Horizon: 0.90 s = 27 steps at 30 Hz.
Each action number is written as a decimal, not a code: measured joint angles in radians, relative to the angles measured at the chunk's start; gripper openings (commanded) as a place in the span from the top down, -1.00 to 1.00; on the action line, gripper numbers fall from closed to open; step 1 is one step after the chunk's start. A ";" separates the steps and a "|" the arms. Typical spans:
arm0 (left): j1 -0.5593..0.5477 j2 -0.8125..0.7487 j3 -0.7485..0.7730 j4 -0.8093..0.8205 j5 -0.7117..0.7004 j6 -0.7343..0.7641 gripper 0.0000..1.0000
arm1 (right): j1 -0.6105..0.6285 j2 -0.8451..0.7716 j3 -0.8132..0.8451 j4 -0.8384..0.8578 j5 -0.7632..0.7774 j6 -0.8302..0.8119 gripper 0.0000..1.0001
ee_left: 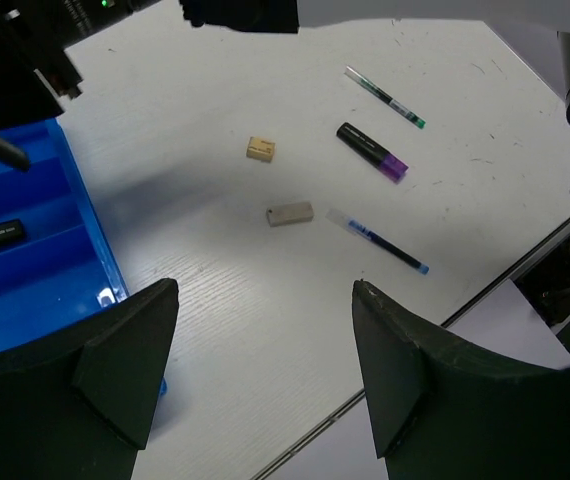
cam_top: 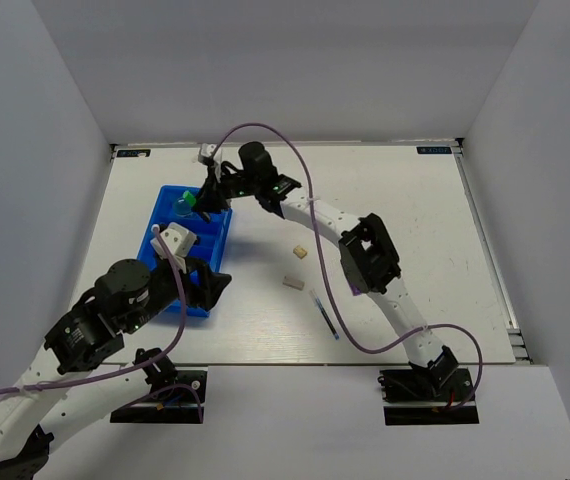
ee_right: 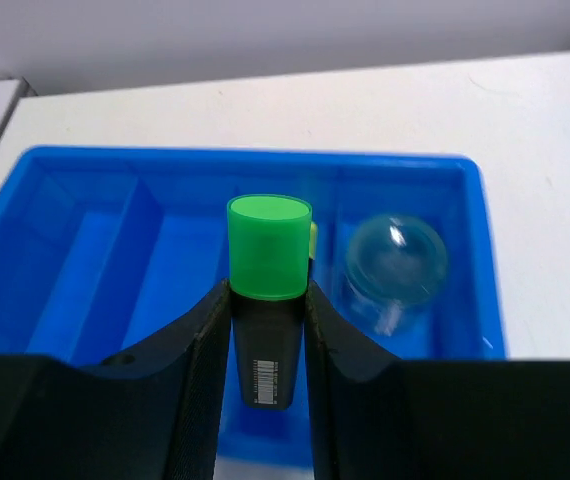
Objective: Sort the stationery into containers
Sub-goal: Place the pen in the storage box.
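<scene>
Right gripper [ee_right: 268, 310] grips a green-capped highlighter [ee_right: 269, 250], its cap poking past the fingertips, above the far end of the blue tray [ee_right: 95, 165] near the desk's left edge, beside the round jar [ee_right: 395, 262] lying inside. Left gripper [ee_left: 262, 310] hangs spread wide, empty, by the tray's near corner.

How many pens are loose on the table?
2. A blue-tipped pen lies beside the longer beige eraser; a green-tipped pen lies past the purple-capped highlighter. Others may be hidden under the right arm.
</scene>
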State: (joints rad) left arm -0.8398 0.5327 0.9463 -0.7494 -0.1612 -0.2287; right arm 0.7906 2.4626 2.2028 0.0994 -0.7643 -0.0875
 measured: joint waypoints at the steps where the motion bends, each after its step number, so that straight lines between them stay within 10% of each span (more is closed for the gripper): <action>1: 0.000 0.001 -0.001 0.002 0.000 0.000 -0.61 | 0.016 0.008 -0.001 0.028 0.005 0.012 1.00; 19: 0.000 0.007 -0.040 0.017 0.013 -0.019 -0.61 | 0.074 0.086 -0.050 0.188 0.163 -0.081 1.00; 23: 0.000 0.007 -0.040 0.017 0.013 -0.027 -0.61 | 0.065 0.085 -0.092 0.198 0.171 -0.103 -0.12; 27: 0.000 0.013 -0.040 0.016 0.013 -0.040 -0.61 | 0.066 0.080 -0.161 0.196 0.153 -0.103 -0.16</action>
State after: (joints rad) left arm -0.8398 0.5457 0.9058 -0.7330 -0.1482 -0.2691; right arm 0.8562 2.5423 2.0418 0.2955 -0.6109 -0.1905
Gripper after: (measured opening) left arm 0.802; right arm 0.573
